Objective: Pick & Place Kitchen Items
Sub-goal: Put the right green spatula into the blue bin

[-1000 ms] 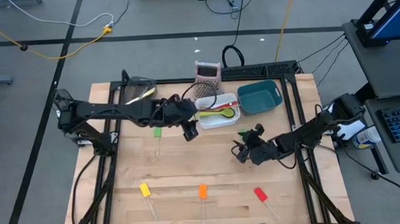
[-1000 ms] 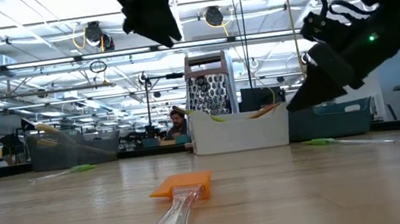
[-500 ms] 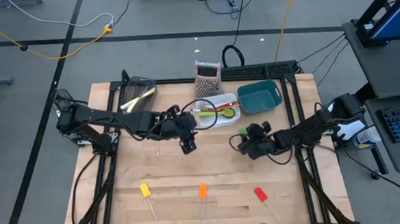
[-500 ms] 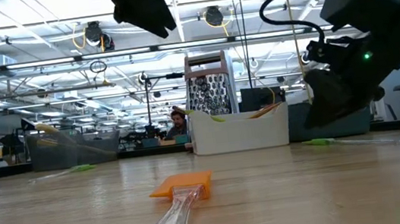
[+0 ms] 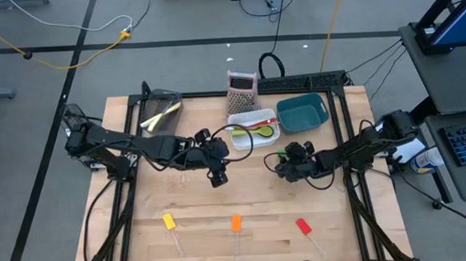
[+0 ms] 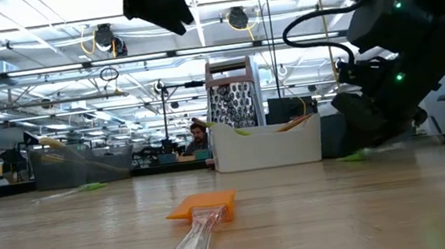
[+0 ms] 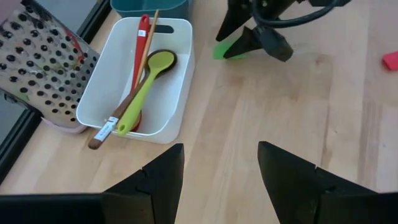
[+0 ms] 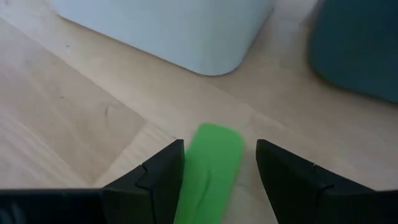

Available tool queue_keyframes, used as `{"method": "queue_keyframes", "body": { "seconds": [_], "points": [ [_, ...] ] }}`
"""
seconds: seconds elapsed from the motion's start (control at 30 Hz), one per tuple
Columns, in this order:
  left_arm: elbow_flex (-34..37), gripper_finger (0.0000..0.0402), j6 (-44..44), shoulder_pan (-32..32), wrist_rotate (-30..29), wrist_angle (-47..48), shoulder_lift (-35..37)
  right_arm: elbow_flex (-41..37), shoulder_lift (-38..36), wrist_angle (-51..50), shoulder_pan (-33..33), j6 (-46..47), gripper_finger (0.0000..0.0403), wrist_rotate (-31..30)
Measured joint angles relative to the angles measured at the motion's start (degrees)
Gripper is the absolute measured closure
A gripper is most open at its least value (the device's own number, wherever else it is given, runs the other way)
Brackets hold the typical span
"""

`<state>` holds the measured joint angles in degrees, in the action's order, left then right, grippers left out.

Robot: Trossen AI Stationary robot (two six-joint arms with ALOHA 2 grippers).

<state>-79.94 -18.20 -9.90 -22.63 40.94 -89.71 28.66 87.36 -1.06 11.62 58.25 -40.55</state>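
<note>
The right pincer (image 8: 217,171) sits low on the tabletop (image 5: 253,201) just in front of the white bin (image 5: 253,129), fingers apart on either side of the green spatula head (image 8: 211,168), not yet clamped. To do this well, I'd say it should settle a touch lower, keep the head centred, then close squarely before lifting. The left pincer (image 7: 217,177) hangs open in front of that bin, which holds a green spoon (image 7: 146,87) and a red one.
</note>
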Motion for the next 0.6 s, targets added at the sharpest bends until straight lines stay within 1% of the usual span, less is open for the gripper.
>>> {"method": "queue_keyframes", "body": {
  "seconds": [0.3, 0.37, 0.47, 0.6],
  "points": [
    [0.00, 0.0190, -0.24, -0.38, 0.00, 0.00, 0.00, 0.09, 0.74, -0.12, -0.04, 0.86, 0.0206, 1.63],
    [0.00, 0.0190, -0.37, -0.38, 0.00, 0.01, 0.00, 0.09, 0.72, -0.16, -0.04, -0.14, 0.0213, 2.66],
    [0.00, 0.0190, -0.36, -0.38, 0.00, -0.01, 0.00, 0.09, 0.69, -0.15, -0.04, -0.67, 0.0244, 3.38],
    [0.01, 0.0190, -0.36, -0.38, 0.00, -0.01, 0.00, 0.09, 0.69, -0.13, -0.02, -0.75, 0.0311, 3.98]
  ]
}}
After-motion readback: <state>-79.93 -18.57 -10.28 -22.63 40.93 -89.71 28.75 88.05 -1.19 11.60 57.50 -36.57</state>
